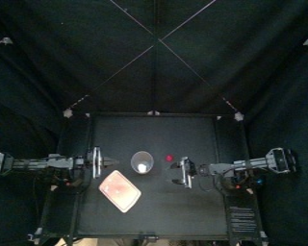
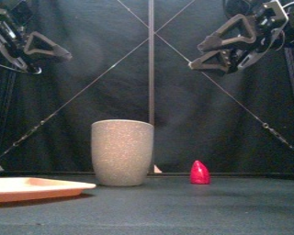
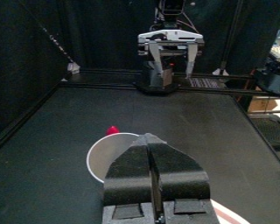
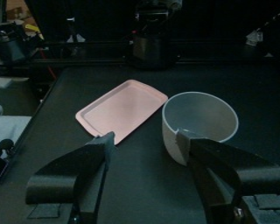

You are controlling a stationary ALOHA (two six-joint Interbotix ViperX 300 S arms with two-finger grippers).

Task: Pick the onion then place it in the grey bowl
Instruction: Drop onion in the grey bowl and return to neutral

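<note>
Left pincer [image 3: 153, 144], jaws together, covers part of the grey bowl [image 3: 108, 163], onion [image 3: 112, 130] peeking behind; right pincer [image 4: 152, 140] spread apart.

left arm [image 1: 41, 163]: enters from the left, lies level, wrist toward centre, held high in front view.
left gripper [image 3: 152, 138]: jaws pressed together.
right arm [image 1: 253, 165]: enters from the right, level, held high.
right gripper [image 4: 150, 137]: jaws spread wide, facing the left gripper.
</note>
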